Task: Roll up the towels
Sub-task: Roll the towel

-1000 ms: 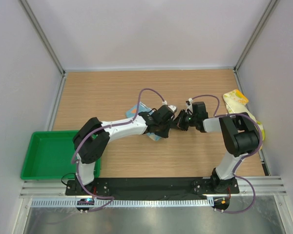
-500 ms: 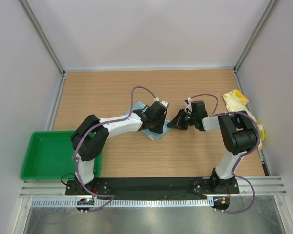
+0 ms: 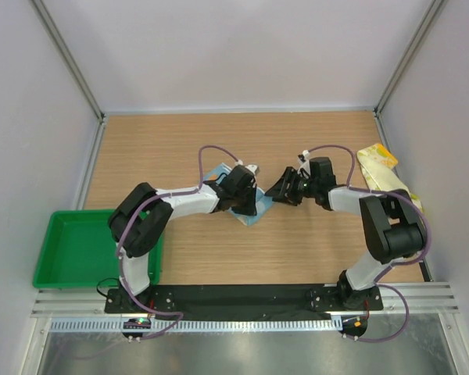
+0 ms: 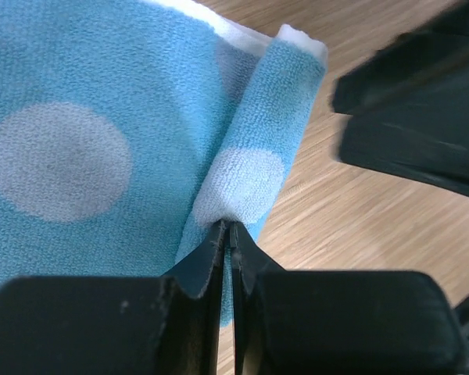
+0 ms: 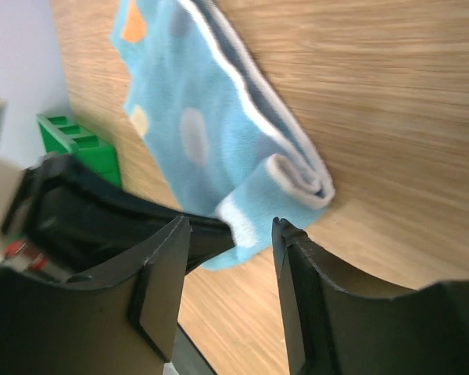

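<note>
The light blue polka-dot towel (image 3: 255,218) lies at mid-table, mostly hidden under my left arm. Its near edge is rolled over into a short tube (image 4: 259,148). My left gripper (image 4: 228,226) is shut, pinching that rolled edge (image 3: 248,205). My right gripper (image 5: 233,226) stands open just to the right of the roll's end (image 5: 301,178), nothing between its fingers (image 3: 281,191). The yellow-cream towel (image 3: 382,172) lies crumpled at the table's right edge, away from both grippers.
A green tray (image 3: 78,250) sits at the near left and shows behind the towel in the right wrist view (image 5: 76,139). Grey walls close in the table at the back and both sides. My two grippers are close to each other.
My right gripper has opened and let go of the blue towel. My left gripper has moved left and shut on the towel's edge, and the gap between the grippers has widened.
</note>
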{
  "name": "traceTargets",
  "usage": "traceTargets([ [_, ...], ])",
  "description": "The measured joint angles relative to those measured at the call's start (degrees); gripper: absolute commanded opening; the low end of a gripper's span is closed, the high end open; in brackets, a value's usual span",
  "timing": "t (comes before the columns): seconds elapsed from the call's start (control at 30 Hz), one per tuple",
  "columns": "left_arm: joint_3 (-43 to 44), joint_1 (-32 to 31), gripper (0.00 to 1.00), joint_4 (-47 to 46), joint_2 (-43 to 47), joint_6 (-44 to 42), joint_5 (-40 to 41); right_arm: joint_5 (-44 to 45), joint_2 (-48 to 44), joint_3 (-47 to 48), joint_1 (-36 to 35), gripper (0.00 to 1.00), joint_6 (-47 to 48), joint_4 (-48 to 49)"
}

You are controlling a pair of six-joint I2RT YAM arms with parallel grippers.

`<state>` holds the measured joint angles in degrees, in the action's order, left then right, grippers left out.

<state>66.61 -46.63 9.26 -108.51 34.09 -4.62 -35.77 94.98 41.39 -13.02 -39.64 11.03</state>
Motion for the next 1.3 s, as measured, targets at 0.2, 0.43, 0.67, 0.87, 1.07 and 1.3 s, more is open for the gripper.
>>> traceTargets([
  [0.2,-4.26,4.96,0.06,-5.29,1.14,4.63,-7.02,0.31,-7.82,-4.48,-0.42,0.62,-2.8,1.53],
  [0.43,-6.91,7.69,0.06,-10.05,1.11,8.85,-13.33,3.52,-6.88,-8.31,-4.15,0.63,-5.42,2.01],
  [0.67,-10.91,10.05,0.06,-17.66,0.22,12.81,-21.2,5.25,0.42,-6.95,-8.04,0.59,-9.25,8.66],
  [0.87,-12.04,10.91,0.06,-19.17,0.22,13.99,-23.89,6.75,4.2,-5.57,-9.62,0.43,-11.76,13.44],
  [1.07,-12.04,11.52,0.06,-18.97,0.22,13.92,-25.05,8.46,6.43,-5.57,-10.05,0.1,-13.0,15.06],
  [1.3,-12.15,10.97,0.06,-16.72,1.31,12.0,-24.09,10.25,2.91,-3.19,-10.43,0.05,-9.97,5.09],
])
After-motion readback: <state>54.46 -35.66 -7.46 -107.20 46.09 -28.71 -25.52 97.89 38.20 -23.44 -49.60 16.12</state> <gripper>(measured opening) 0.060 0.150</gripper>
